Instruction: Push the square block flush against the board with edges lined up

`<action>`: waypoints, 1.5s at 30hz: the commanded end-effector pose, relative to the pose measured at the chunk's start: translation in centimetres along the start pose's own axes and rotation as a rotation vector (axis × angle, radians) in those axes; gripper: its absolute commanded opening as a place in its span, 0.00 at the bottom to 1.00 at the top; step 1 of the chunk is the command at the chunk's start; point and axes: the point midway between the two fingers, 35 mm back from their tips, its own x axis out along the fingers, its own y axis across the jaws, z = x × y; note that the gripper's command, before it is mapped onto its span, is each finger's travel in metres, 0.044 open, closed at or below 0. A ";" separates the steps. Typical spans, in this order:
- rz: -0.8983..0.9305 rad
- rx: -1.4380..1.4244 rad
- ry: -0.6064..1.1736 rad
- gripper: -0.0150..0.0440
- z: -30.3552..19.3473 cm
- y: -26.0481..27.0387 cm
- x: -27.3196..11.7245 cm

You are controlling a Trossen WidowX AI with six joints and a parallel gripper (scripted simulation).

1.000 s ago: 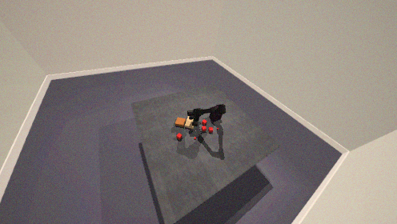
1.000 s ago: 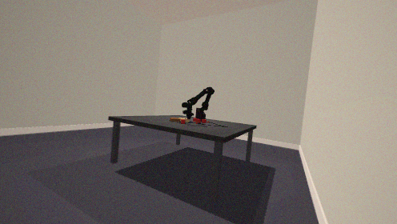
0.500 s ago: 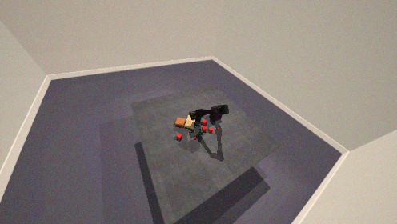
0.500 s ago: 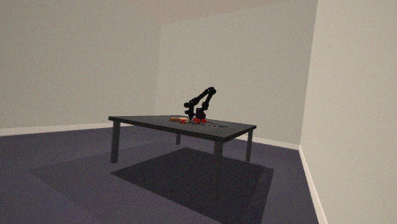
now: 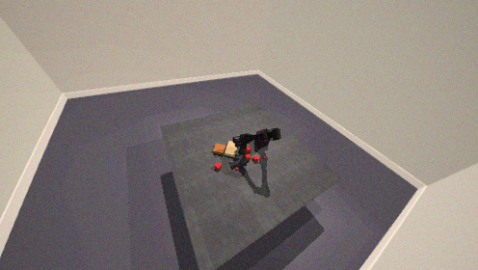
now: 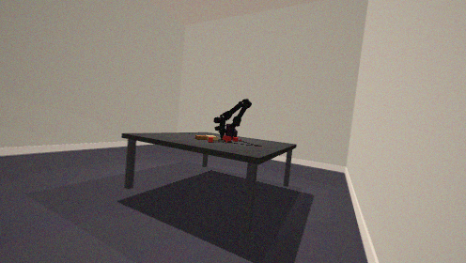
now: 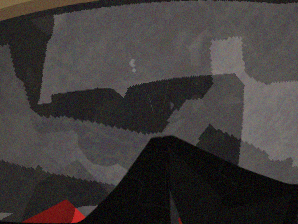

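An orange square block (image 5: 219, 148) (image 6: 202, 137) lies on the dark table (image 5: 289, 183) (image 6: 164, 139). A pale tan board (image 5: 231, 149) lies right beside it, and the two look to be touching side to side. My gripper (image 5: 239, 141) (image 6: 220, 133) (image 7: 162, 147) is shut on nothing. It sits low, just beside the board on the side away from the block. I cannot tell if it touches the board.
Several small red cubes (image 5: 218, 166) (image 5: 255, 158) (image 6: 227, 138) lie on the table around the arm's base, one at the lower left of the wrist view (image 7: 60, 212). The arm's shadow (image 5: 257, 183) falls toward the front. The table stands in a bare room.
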 end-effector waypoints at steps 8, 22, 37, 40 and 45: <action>0.009 -0.003 -0.014 0.25 0.4 0.2 -5.0; 0.012 0.002 -0.014 0.25 2.9 3.7 0.5; 0.012 0.001 -0.016 0.25 4.5 3.9 0.4; 0.012 0.001 -0.016 0.25 5.0 3.9 0.4; 0.011 0.001 -0.017 0.25 5.7 4.0 0.4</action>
